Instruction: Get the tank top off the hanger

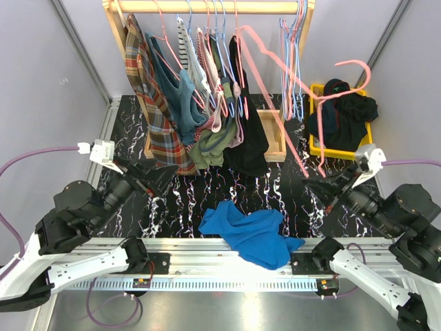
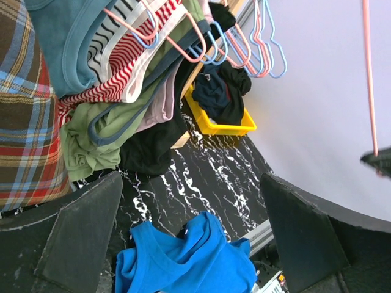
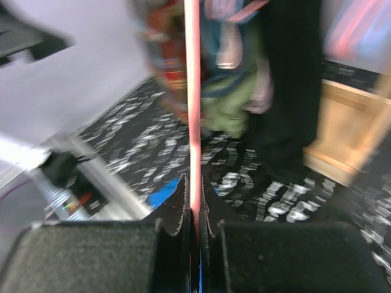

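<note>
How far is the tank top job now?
Done: the blue tank top lies on the table, off the pink hanger. In hand: the right pincer grips that bare hanger; the left pincer is open. Left: probably only putting the hanger on the rack.

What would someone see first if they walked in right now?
A bright blue tank top lies crumpled on the black marbled table, near the front edge. To its right, the right gripper pinches a bare pink hanger. Behind hangs a crowded rack of clothes.
</note>
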Tool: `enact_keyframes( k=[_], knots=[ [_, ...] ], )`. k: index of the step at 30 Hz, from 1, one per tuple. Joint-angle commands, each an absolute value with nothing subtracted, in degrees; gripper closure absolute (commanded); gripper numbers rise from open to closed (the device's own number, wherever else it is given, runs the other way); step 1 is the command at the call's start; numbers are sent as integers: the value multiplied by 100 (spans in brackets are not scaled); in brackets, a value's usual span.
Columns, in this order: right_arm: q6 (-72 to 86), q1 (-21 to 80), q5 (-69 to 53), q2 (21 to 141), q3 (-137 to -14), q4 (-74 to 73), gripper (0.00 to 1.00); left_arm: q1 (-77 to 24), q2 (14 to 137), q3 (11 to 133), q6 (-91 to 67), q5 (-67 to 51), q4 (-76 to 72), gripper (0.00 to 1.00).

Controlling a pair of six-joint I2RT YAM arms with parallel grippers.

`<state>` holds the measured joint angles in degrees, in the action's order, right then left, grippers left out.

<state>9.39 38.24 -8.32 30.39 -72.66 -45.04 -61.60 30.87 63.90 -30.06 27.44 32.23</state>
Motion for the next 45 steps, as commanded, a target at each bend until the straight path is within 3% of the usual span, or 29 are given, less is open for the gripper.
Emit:
enact_keyframes(
  k=[1,8,18,31,40,45],
  knots=[
    [852,3858,1061,3172,-7610,-4753,100,-6161,3094,6363,-3032,2883,3217,1],
    [1493,3858,1555,4463,-8164,-5914,100,-6161,3208,6363,-3067,2865,3234,1],
    [1881,3858,1617,5914,-9192,-5792,100,-6161,3164,6381,-3024,2892,3331,1],
    [2381,3858,2214,8576,-12223,-6670,100,-6161,3050,6258,-3076,2734,3243,1],
    [2303,3823,2399,9605,-13630,-7005,100,-6161,2787,6109,-3120,2698,3261,1],
    [2355,3569,2215,9843,-13834,-7058,100,-6161,2646,6029,-3164,2707,3305,1]
  ],
)
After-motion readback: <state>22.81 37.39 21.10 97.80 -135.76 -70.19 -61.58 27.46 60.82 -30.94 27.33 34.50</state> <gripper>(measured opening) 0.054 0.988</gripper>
